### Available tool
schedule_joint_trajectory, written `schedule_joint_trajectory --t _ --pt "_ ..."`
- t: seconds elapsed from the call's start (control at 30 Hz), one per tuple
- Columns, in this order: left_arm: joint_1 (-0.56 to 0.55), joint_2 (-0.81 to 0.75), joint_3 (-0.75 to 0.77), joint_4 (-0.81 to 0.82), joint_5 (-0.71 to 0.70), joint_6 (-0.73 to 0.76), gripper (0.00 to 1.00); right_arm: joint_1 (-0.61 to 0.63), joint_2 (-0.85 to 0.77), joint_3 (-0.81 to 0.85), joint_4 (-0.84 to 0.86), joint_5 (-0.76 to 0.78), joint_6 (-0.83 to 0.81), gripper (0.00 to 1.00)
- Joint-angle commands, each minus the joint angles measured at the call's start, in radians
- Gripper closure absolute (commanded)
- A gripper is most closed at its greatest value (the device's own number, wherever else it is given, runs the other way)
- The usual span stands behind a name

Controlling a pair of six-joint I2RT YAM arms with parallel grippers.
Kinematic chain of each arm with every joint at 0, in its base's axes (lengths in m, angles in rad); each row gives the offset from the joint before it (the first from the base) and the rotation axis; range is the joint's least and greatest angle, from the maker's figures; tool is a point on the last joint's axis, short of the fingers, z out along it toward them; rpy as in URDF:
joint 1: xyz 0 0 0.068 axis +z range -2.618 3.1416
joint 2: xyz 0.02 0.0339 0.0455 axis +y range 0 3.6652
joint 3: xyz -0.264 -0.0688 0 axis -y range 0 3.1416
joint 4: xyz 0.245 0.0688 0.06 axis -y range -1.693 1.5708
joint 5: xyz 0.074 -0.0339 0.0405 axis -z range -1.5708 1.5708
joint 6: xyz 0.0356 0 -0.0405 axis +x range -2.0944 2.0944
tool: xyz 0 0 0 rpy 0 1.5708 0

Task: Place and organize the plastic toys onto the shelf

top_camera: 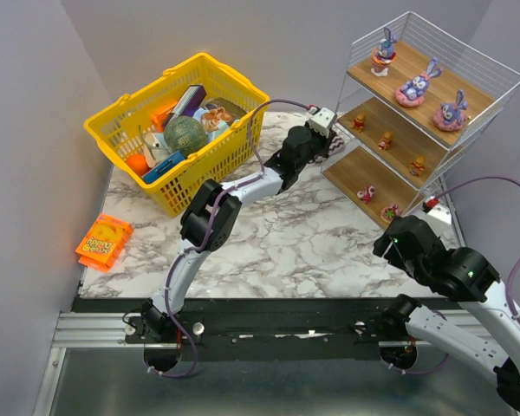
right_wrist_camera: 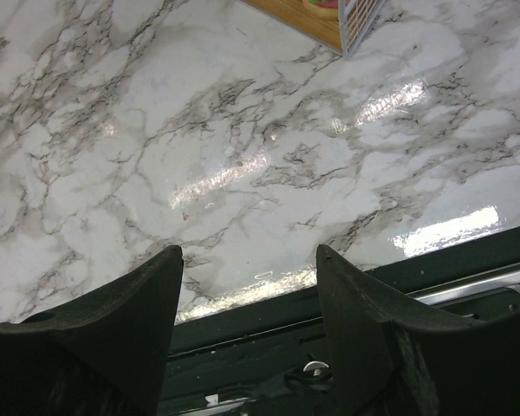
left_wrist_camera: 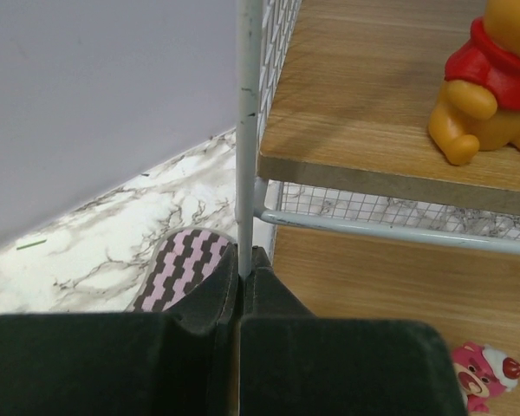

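Note:
The shelf (top_camera: 468, 95) stands at the back right. Three purple bunnies (top_camera: 413, 87) sit on its top board and three orange bears (top_camera: 386, 139) on the middle one. Two pink rounded toys (top_camera: 367, 192) show on the bottom board. My left gripper (top_camera: 329, 128) is at the shelf's left front corner. In the left wrist view that gripper (left_wrist_camera: 241, 276) is shut on the white wire post (left_wrist_camera: 245, 130). A bear (left_wrist_camera: 494, 87) sits on the board above and a pink toy (left_wrist_camera: 485, 374) on the board below. My right gripper (right_wrist_camera: 247, 260) hangs open and holds nothing over the marble near the table's front edge.
A yellow basket (top_camera: 178, 130) full of mixed items stands at the back left. A flat orange packet (top_camera: 104, 243) lies at the table's left edge. A purple zigzag pad (left_wrist_camera: 182, 264) lies on the marble just left of the shelf post. The shelf's corner (right_wrist_camera: 329, 17) shows ahead of the right gripper.

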Motion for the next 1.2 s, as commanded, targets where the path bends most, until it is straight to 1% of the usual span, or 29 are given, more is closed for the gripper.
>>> schedule_joint_trajectory --t 0.0,0.37,0.6,0.83,0.93,0.97,1.03,1.1,1.13,1.17 --pt "0.038 -0.107 -0.138 0.037 -0.132 -0.059 1.00 -0.004 -0.012 0.004 -0.049 0.027 0.060 0.30" --pt "0.064 -0.293 -0.436 0.129 -0.177 -0.062 1.00 -0.007 -0.001 -0.025 -0.041 0.010 0.111 0.30" --pt "0.068 -0.405 -0.586 0.149 -0.188 -0.051 1.00 -0.013 0.011 -0.035 -0.020 0.006 0.114 0.30" --pt "0.068 -0.515 -0.726 0.163 -0.212 -0.040 1.00 -0.045 0.027 -0.022 -0.015 0.027 0.114 0.30" --pt "0.070 -0.560 -0.778 0.159 -0.218 -0.039 1.00 -0.073 0.019 -0.051 0.020 0.026 0.095 0.30" --pt "0.070 -0.583 -0.804 0.156 -0.220 -0.037 1.00 -0.102 0.017 -0.059 0.038 0.013 0.086 0.30" --pt "0.070 -0.606 -0.830 0.157 -0.221 -0.036 1.00 -0.140 0.016 -0.091 0.076 -0.007 0.031 0.32" --pt "0.072 -0.640 -0.869 0.154 -0.224 -0.036 1.00 -0.210 0.016 -0.116 0.152 -0.053 -0.018 0.32" --pt "0.072 -0.652 -0.883 0.151 -0.227 -0.034 1.00 -0.238 0.019 -0.134 0.205 -0.068 -0.070 0.32" --pt "0.073 -0.675 -0.905 0.148 -0.229 -0.033 1.00 -0.295 0.023 -0.139 0.231 -0.106 -0.093 0.32"
